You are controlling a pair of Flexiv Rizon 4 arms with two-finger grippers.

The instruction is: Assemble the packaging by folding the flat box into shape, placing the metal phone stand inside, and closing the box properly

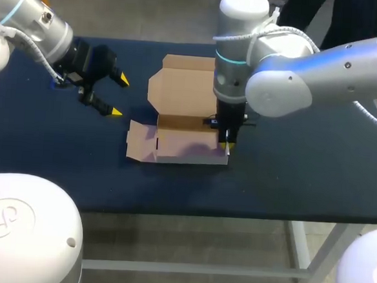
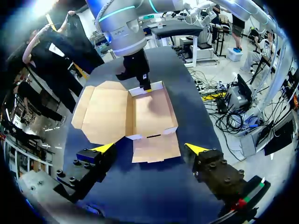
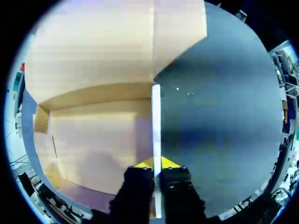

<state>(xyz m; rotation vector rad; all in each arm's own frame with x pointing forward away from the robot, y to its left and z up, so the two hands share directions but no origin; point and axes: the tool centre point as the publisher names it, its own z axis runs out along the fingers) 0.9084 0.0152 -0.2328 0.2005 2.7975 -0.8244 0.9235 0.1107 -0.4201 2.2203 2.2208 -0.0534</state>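
Pinching the wall: right gripper locked onto the box

The box [image 1: 185, 141] sits half-built near the middle of the table [image 1: 302, 182], tray up and lid [image 1: 183, 83] lying flat and open at the tray's 12 o'clock. The right arm drops in steeply from 3 o'clock, and the right gripper [image 1: 227, 146] is down at the tray's 4 o'clock corner. Its own camera shows the grip: the right gripper [image 3: 157, 163] has both yellow tips pressed together on the thin upright wall [image 3: 156, 121], one tip inside the tray and one outside, a firm pinch on the cardboard edge.

Over at the box's 9 o'clock, the left gripper [image 1: 119, 96] hangs above the cloth, fingers spread wide and holding nothing, well apart from the cardboard. A loose flap [image 1: 140, 141] lies spread out at the tray's 9 o'clock side. From the left wrist, the left gripper [image 2: 150, 148] frames that flap between its open tips, with the box [image 2: 149, 112] ahead and the right gripper [image 2: 146, 87] at the far wall.
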